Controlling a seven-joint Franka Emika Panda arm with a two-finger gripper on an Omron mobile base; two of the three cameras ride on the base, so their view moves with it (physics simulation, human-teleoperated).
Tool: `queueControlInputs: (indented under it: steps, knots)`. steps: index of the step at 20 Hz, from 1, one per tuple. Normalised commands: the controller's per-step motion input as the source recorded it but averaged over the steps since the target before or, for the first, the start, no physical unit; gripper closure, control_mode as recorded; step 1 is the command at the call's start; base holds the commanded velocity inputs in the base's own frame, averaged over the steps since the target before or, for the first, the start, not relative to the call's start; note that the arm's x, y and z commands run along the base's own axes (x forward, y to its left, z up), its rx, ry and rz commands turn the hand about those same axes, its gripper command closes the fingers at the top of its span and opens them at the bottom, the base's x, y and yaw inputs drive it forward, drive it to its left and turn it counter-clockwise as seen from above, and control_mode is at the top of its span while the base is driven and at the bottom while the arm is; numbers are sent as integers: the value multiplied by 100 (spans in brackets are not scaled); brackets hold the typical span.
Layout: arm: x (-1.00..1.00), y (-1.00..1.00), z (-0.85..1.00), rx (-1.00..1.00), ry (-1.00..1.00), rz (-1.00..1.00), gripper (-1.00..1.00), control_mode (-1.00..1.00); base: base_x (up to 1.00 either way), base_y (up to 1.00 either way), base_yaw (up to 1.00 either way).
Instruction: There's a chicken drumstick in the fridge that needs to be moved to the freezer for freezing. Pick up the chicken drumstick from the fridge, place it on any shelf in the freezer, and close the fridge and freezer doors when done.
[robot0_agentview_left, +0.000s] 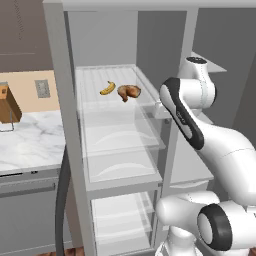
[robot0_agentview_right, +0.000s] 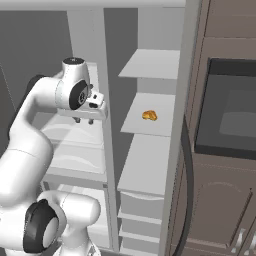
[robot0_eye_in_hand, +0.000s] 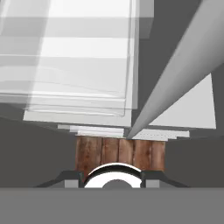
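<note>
Golden-brown drumstick (robot0_agentview_left: 129, 92) is on a glass fridge (robot0_agentview_left: 117, 125) shelf right beside the banana (robot0_agentview_left: 107, 88). Gripper (robot0_agentview_right: 83, 120) hangs in front of the open unit, pointing down, nothing in it; can't tell how wide the jaws are. Small orange item (robot0_agentview_right: 149, 115) sits on a freezer (robot0_agentview_right: 150, 150) shelf.

We stand in a home kitchen: ahead of the hand an open fridge (robot0_agentview_left: 120, 145), a marble counter (robot0_agentview_left: 30, 140) to its left, a built-in oven (robot0_agentview_right: 230, 110) in brown cabinets to its right.
</note>
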Motion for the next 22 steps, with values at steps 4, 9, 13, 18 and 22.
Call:
queueControlInputs:
  steps: [4, 9, 13, 18, 22]
  knots:
    - [-38, -1, 0, 0, 0, 1, -100, -100, 0, 0, 0]
    - [-60, 19, 0, 7, -8, 2, -100, -100, 0, 0, 0]
    - [-30, 51, 9, 1, -19, 0, -100, -100, 0, 0, 0]
    - [-5, 47, 32, 0, -19, 1, -100, -100, 0, 0, 0]
    - [0, 33, 41, 0, -19, 2, -100, -100, 0, 0, 0]
